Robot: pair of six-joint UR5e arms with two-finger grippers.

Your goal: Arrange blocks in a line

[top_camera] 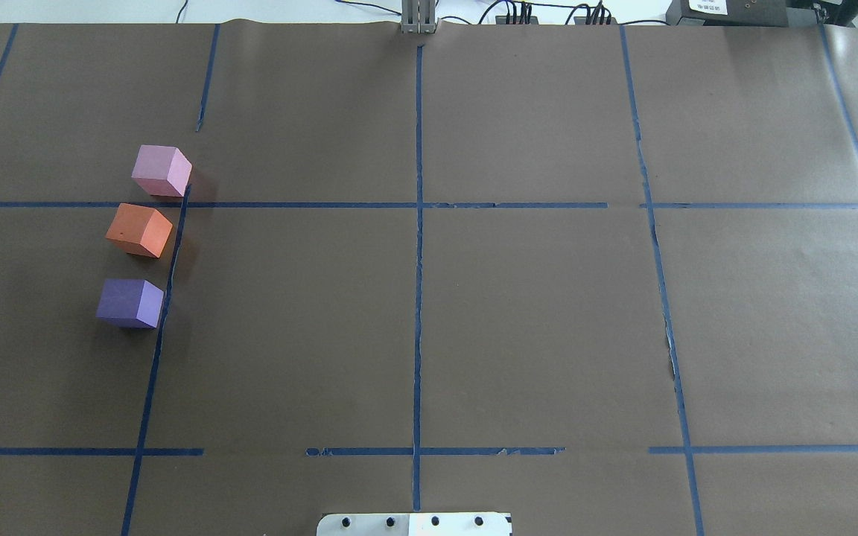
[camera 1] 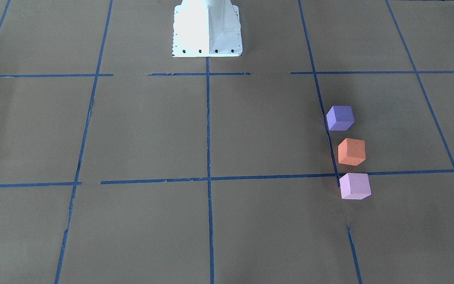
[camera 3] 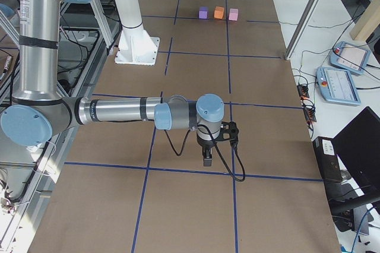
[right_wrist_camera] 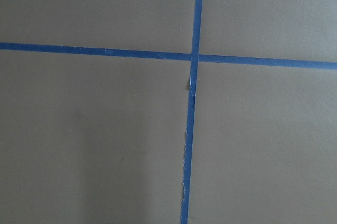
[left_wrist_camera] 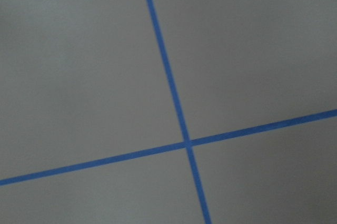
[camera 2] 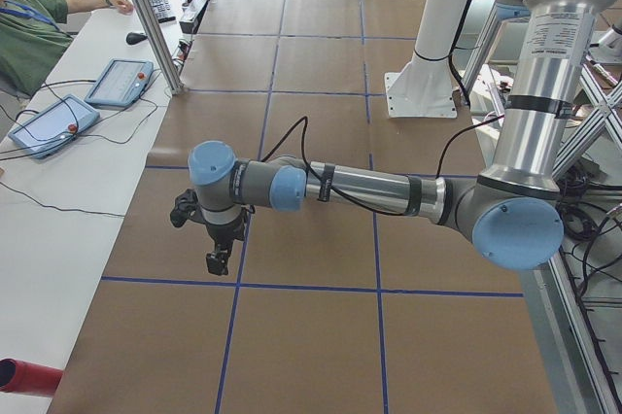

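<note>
Three small cubes stand in a short row beside a blue tape line on the brown table. In the front-facing view they are violet-purple (camera 1: 340,118), orange (camera 1: 351,152) and pale pink-lilac (camera 1: 354,186). In the overhead view they are on the left: pink (top_camera: 161,170), orange (top_camera: 139,230), purple (top_camera: 129,303). They show far off in the exterior right view (camera 3: 219,12). My left gripper (camera 2: 216,260) and my right gripper (camera 3: 206,159) point down above bare table, each in a side view only. I cannot tell whether they are open or shut. Both wrist views show only tape lines.
The white robot base (camera 1: 207,31) stands at the table's robot side, and its foot shows in the overhead view (top_camera: 414,523). Blue tape lines (top_camera: 418,246) divide the paper into a grid. Control pendants (camera 2: 119,82) lie on the side bench next to a person.
</note>
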